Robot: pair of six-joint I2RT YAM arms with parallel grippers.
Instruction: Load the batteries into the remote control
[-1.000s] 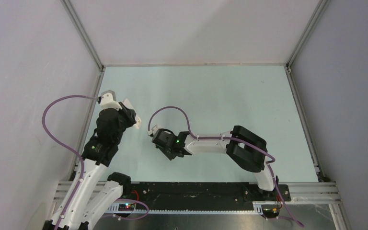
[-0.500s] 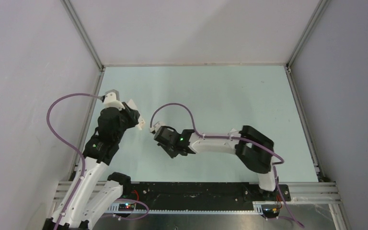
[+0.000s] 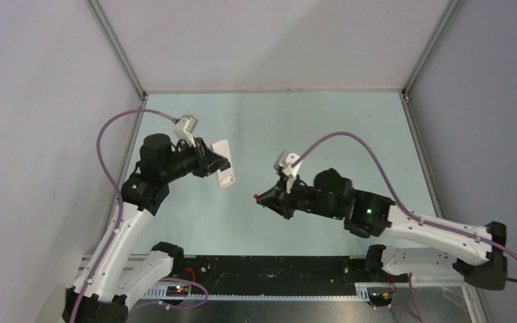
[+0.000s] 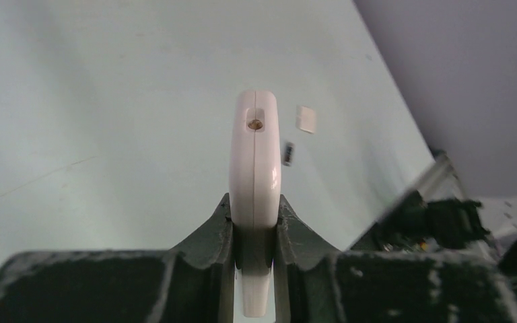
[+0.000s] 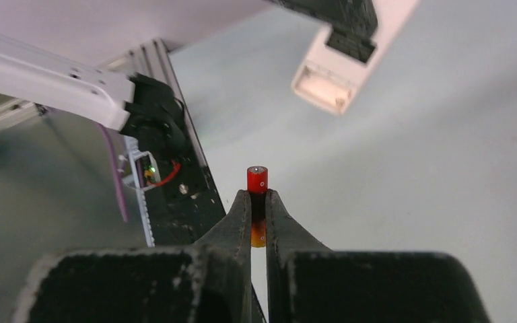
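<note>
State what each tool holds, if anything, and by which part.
Left tool clamps the remote across its flat faces; right tool pinches the orange-red battery by its sides, tip protruding.

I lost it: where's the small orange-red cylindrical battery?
The battery is clamped in the right gripper, top view centre, right of the white remote control in the left gripper.

top view looks down, wrist views close, all share table
</note>
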